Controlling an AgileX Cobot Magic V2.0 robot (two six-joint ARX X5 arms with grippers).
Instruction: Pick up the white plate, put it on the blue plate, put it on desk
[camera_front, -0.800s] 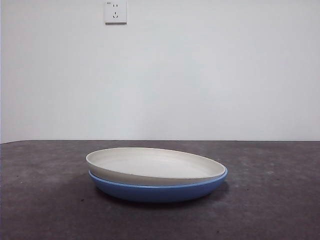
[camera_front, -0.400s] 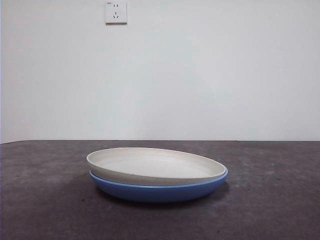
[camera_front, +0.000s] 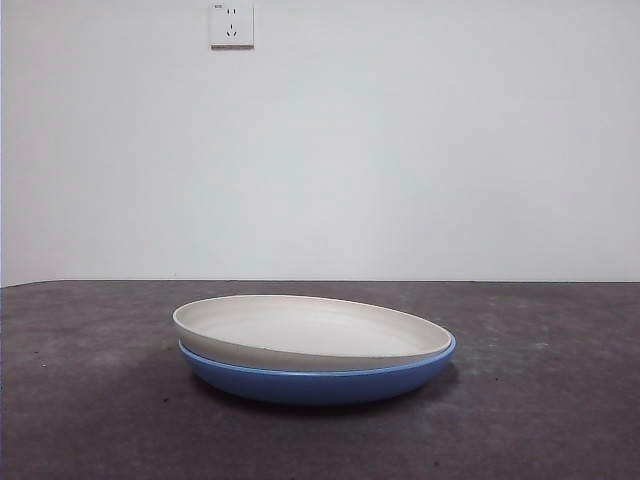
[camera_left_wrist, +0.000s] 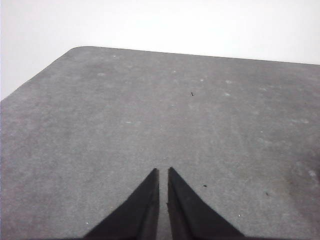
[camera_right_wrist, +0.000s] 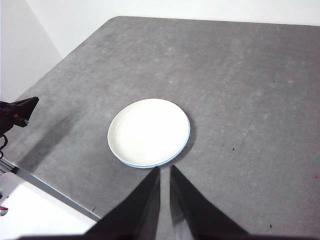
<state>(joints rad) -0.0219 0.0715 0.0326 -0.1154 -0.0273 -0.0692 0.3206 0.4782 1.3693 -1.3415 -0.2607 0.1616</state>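
The white plate (camera_front: 310, 330) lies nested in the blue plate (camera_front: 320, 382) on the desk (camera_front: 540, 400), tilted a little so its left rim sits higher. In the right wrist view the white plate (camera_right_wrist: 148, 131) covers the blue plate (camera_right_wrist: 184, 147), of which only a thin rim shows. My right gripper (camera_right_wrist: 164, 170) is shut, high above the desk, apart from the plates. My left gripper (camera_left_wrist: 163, 172) is shut over bare desk (camera_left_wrist: 200, 115), with no plate in its view. Neither gripper shows in the front view.
A wall socket (camera_front: 231, 24) is on the white wall behind. The other arm's black tip (camera_right_wrist: 19, 111) shows beside the desk edge in the right wrist view. A white surface (camera_right_wrist: 30, 215) lies beyond the desk's metal edge.
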